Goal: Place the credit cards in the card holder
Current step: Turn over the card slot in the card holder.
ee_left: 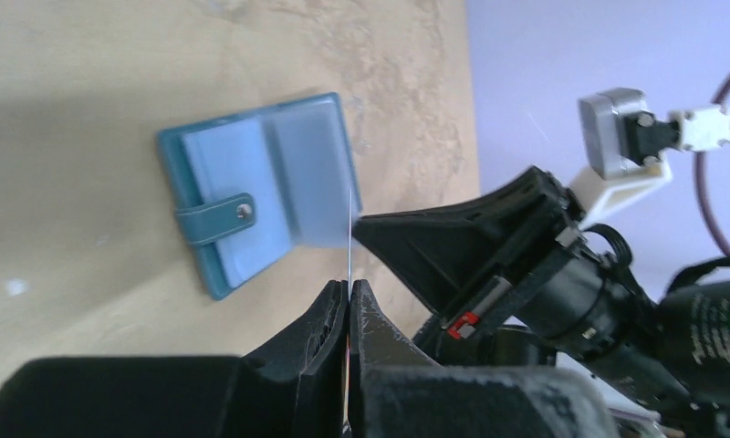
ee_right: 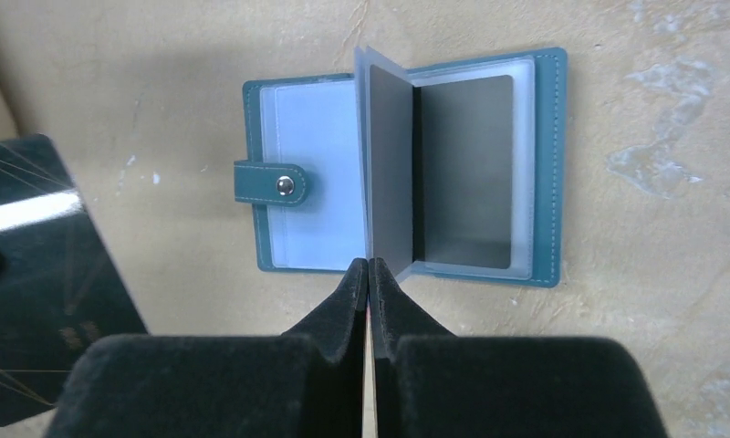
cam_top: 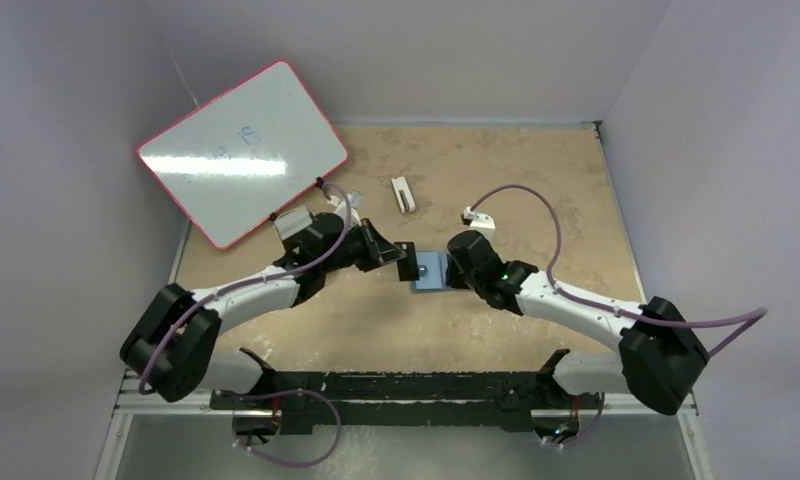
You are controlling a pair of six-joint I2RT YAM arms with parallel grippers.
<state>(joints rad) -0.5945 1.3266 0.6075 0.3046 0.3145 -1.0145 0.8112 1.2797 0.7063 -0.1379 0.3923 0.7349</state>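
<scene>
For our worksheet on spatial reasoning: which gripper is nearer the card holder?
Right. The right gripper pinches an inner sleeve of the card holder; the left gripper holds a credit card just beside it.

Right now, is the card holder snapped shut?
No, the card holder lies open on the table, and the right gripper pinches one inner sleeve upright.

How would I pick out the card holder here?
Start at the pink-rimmed whiteboard, far left. Move right and nearer, to the middle of the table: the card holder lies open there. It's the only teal thing, with a snap strap.
</scene>
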